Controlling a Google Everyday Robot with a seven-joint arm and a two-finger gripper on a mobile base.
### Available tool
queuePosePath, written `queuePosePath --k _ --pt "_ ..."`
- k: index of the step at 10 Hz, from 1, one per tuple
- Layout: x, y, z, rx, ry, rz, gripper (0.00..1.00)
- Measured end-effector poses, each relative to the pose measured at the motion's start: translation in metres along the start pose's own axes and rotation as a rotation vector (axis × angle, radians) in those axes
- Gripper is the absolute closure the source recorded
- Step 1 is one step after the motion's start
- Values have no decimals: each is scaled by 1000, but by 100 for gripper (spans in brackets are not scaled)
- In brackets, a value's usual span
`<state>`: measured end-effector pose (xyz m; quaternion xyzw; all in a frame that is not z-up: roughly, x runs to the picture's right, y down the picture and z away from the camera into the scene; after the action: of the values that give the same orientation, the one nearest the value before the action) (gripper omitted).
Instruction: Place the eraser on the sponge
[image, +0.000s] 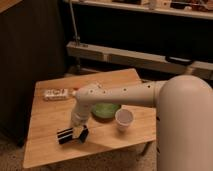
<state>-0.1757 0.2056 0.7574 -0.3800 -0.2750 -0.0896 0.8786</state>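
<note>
My gripper (76, 132) hangs low over the front left part of the wooden table (45, 150), at the end of the white arm that reaches in from the right. It is shut on the eraser (64, 135), a long black bar with a pale stripe that sticks out to the left of the fingers. The sponge (83, 134), a small dark-blue block, lies right beside the gripper on its right, partly hidden by it. Whether the eraser touches the sponge I cannot tell.
A green bowl (104, 110) sits just behind the gripper, under the arm. A white cup (124, 120) stands to its right. A whitish packet (56, 94) lies at the table's back left. A dark cabinet (25, 60) stands left, metal shelving (150, 57) behind.
</note>
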Motion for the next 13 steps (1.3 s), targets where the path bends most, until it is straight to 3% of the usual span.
queuePosePath --k 7,10,13 --pt "10 -3 7 27 -5 3 99" --pt "15 -6 3 46 -5 24 79" --pt "16 -10 2 48 -3 33 77"
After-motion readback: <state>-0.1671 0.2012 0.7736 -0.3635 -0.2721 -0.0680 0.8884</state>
